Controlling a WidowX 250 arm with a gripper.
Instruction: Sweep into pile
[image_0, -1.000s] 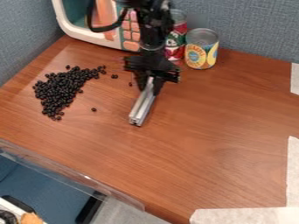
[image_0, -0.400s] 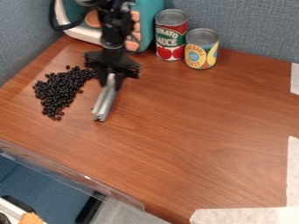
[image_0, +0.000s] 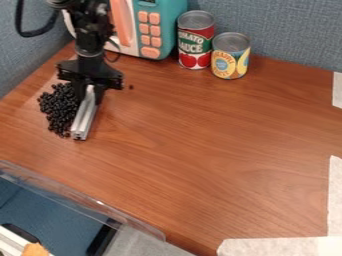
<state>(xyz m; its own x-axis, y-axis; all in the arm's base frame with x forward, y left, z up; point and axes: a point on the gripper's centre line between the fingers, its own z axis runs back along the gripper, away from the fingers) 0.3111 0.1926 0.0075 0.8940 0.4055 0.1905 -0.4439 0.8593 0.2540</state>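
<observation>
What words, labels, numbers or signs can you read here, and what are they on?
"TOMATO SAUCE": on the red can, its first letter hard to see at the curve.
Yellow can: has lettering around its round emblem, too small to read surely.
Toy microwave: its dark display is cut off by the top edge, so I can't read any digits; no readable marks on its buttons.

Beads (image_0: 56, 107), black, small, round: many, heaped in an uneven, elongated patch on the left part of the table (image_0: 200, 150); one stray (image_0: 131, 87) apart, to the patch's upper right. Bar (image_0: 84, 116), silver-coloured metal, straight, narrow, grooved: slanting lower end toward the viewer, along the patch's right edge.
</observation>
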